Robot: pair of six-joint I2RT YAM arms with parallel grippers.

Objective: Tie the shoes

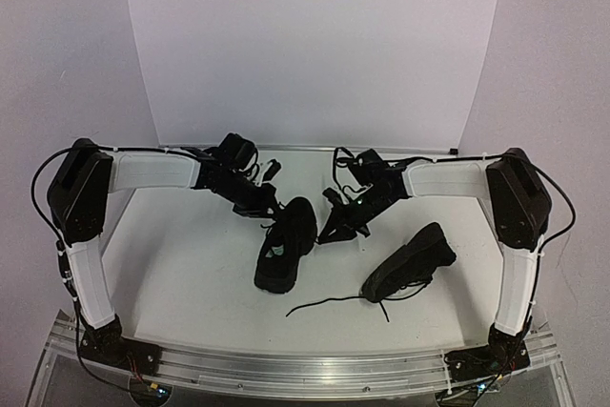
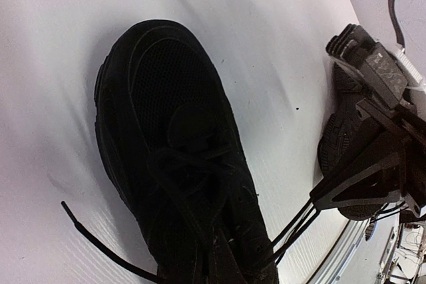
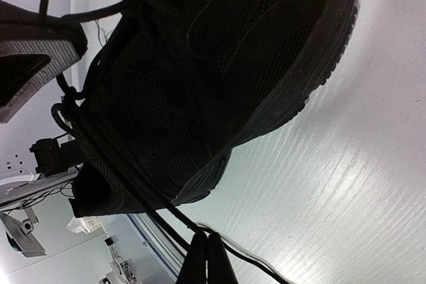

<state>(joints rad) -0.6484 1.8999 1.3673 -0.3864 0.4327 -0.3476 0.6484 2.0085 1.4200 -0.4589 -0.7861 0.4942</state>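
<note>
Top external view, starting at the near edge: the metal rail (image 1: 315, 369) carries both arm bases, so there's nothing to gain by pulling that way. Just past it on the right, the second shoe (image 1: 412, 262) lies at an angle. Its loose lace (image 1: 329, 303) trails over the white table (image 1: 191, 274) toward the rail.

Further in sits the middle shoe (image 1: 286, 247), toe pointing away from the rail, and that's where the action is. The right gripper (image 1: 335, 229) is just beside its flank, fingers pinched shut on thin black strands (image 2: 293, 227) running taut from the eyelets. The left gripper (image 1: 269, 207) is over the laces, closed too. Its own fingers barely show against the black shoe in its wrist view, so I can't tell whether a lace is caught between them. One free lace end (image 2: 100, 239) lies flat on the table beside the shoe.

Handling, by my read: a light shoe with a soft mesh upper on a smooth surface will likely slide or tip under a hard tug. The lace is limp, thin and black on black, so it's best taken along its free run, clear of the eyelets.

As for room, there's open table to the left and on toward the far backdrop (image 1: 315, 45). It's tighter on the right, with the second shoe nearby, and the two wrists are crowding each other.
</note>
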